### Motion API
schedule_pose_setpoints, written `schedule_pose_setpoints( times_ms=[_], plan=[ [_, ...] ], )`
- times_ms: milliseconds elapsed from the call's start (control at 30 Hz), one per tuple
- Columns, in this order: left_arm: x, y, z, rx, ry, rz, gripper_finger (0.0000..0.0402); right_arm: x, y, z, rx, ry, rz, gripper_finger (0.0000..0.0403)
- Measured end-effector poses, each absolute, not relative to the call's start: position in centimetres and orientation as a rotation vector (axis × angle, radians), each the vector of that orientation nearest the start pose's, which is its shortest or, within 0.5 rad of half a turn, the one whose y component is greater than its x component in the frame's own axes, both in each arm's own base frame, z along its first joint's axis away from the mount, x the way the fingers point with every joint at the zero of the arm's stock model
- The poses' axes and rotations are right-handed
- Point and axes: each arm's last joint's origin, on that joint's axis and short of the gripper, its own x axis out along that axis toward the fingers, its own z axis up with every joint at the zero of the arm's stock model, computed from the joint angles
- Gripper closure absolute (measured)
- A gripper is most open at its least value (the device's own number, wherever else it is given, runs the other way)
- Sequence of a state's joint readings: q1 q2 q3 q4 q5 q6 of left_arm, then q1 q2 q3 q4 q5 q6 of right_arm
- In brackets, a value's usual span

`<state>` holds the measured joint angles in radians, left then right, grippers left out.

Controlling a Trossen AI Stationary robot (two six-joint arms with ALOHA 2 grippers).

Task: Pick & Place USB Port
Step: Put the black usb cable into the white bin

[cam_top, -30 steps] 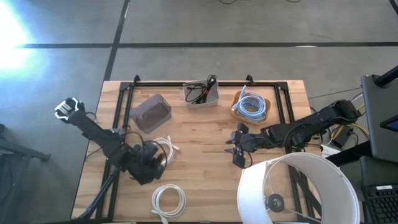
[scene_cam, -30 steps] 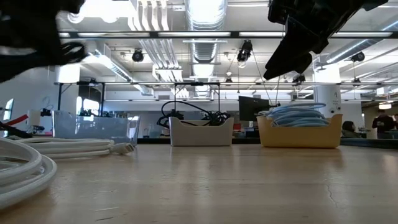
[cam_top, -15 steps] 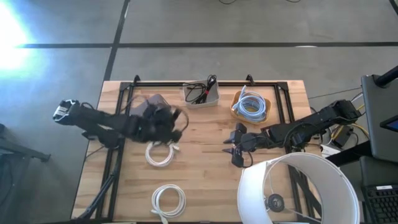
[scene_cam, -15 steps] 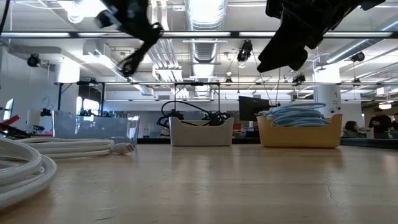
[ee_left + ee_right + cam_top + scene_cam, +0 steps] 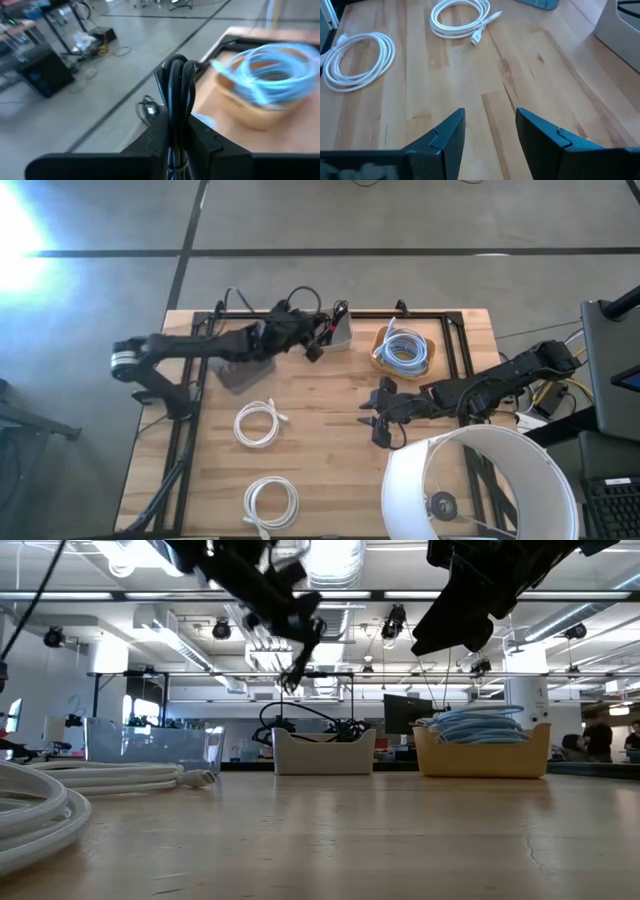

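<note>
Black cable in hand, being carried to the bins at the bench's far edge

The left gripper (image 5: 312, 343) is clamping a coiled black cable (image 5: 176, 95) between its fingers and holding it above the white bin (image 5: 335, 335) near the middle of the far edge, so the pick looks done and the release is what is left; the tan bin (image 5: 380, 360) beside it is holding a blue cable (image 5: 405, 348); two white cable coils (image 5: 258, 423) are lying toward the bench's near left part, seemingly waiting their turn; the right gripper (image 5: 378, 420) is idling over the bench's right half, its fingers spread apart and gripping nothing
</note>
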<state>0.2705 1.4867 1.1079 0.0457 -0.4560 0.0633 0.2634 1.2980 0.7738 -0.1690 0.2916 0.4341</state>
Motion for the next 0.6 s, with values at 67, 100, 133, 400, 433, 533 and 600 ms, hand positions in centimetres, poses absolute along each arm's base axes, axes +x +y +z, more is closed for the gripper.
schedule_pose_setpoints(
  times_ms=[67, 100, 133, 400, 433, 533, 600],
  plan=[
    [32.9, 11.7, 28.9, 0.13, 0.386, 0.731, 0.0355, 25.8, 6.1, 22.6, 0.228, 0.645, -0.17, 0.0232],
    [33.3, 12.3, 28.3, 0.133, 0.395, 0.744, 0.0354, 25.8, 6.1, 22.6, 0.228, 0.645, -0.17, 0.0232],
    [33.7, 12.9, 27.7, 0.129, 0.408, 0.754, 0.0354, 25.8, 6.1, 22.6, 0.228, 0.645, -0.17, 0.0232],
    [36.1, 16.0, 22.4, 0.181, 0.584, 0.775, 0.0347, 25.7, 6.1, 22.6, 0.227, 0.648, -0.17, 0.0232],
    [36.3, 16.2, 21.9, 0.193, 0.601, 0.77, 0.0344, 25.7, 6.1, 22.6, 0.227, 0.65, -0.171, 0.0232],
    [37.2, 16.4, 21.1, 0.231, 0.634, 0.754, 0.0323, 25.7, 6.1, 22.5, 0.226, 0.652, -0.171, 0.0232],
    [37.6, 16.6, 20.9, 0.258, 0.66, 0.742, 0.0303, 25.6, 6.1, 22.4, 0.225, 0.656, -0.172, 0.0232]
  ],
)
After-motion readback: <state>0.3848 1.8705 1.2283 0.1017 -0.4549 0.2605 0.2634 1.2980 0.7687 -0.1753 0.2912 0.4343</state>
